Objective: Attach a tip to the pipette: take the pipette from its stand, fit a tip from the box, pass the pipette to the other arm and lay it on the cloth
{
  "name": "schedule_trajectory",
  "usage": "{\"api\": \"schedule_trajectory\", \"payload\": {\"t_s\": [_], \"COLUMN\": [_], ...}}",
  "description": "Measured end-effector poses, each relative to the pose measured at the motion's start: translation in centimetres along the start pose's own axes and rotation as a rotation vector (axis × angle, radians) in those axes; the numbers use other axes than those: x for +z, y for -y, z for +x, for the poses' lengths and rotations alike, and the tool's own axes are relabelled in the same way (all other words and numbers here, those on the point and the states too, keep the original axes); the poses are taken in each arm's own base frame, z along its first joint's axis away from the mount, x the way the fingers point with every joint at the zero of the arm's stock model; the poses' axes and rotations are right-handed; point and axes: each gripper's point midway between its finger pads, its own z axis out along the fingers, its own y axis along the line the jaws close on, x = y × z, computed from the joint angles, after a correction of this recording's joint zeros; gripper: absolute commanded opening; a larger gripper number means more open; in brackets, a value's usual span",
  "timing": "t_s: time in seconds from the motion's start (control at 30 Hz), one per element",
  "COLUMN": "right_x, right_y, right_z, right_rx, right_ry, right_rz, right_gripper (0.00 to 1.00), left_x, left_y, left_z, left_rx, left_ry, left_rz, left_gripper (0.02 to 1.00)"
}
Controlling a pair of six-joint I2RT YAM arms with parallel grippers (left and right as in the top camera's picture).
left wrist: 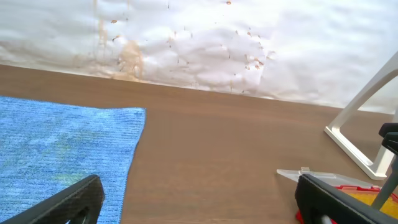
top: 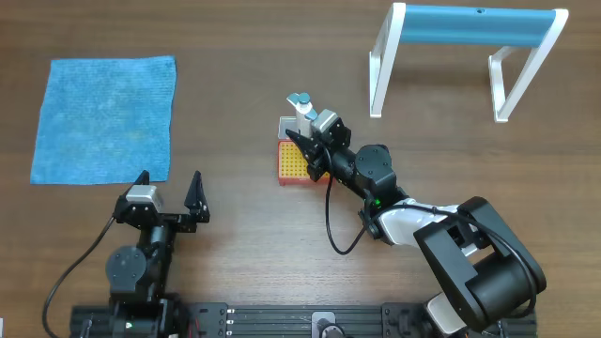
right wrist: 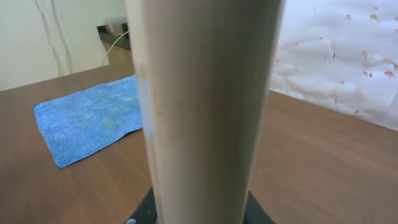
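Right tool (top: 305, 143) clenched around the pipette (top: 301, 109), held over the box (top: 292, 164) at mid-worktop (top: 244, 272). Long axis near vertical: blue-grey button end up, lower end toward the yellow tip grid (contact with the tips can't be told). In the right wrist view the shaft runs straight out between the fingers.

Left tool (top: 170, 194) released, fingers wide apart. It sits just off the near right corner of the cloth (top: 103, 119), which is blue, flat, far left.

Stand (top: 470, 26) far right, white legs, blue bar, well apart from the pipette.
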Motion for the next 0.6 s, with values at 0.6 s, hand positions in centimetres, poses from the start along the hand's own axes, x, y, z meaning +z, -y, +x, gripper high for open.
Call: {"api": "schedule_trajectory", "payload": {"t_s": [0.6], "right_x": [0.47], "right_y": [0.19], "right_z": [0.44], "right_rx": [-0.009], "right_ry": [0.025], "right_rz": [-0.001], "right_gripper": [0.071], "left_x": [0.00], "left_y": [0.00], "left_z": [0.00], "left_rx": [0.000], "left_ry": [0.000], "left_rz": [0.000], "left_gripper": [0.993]}}
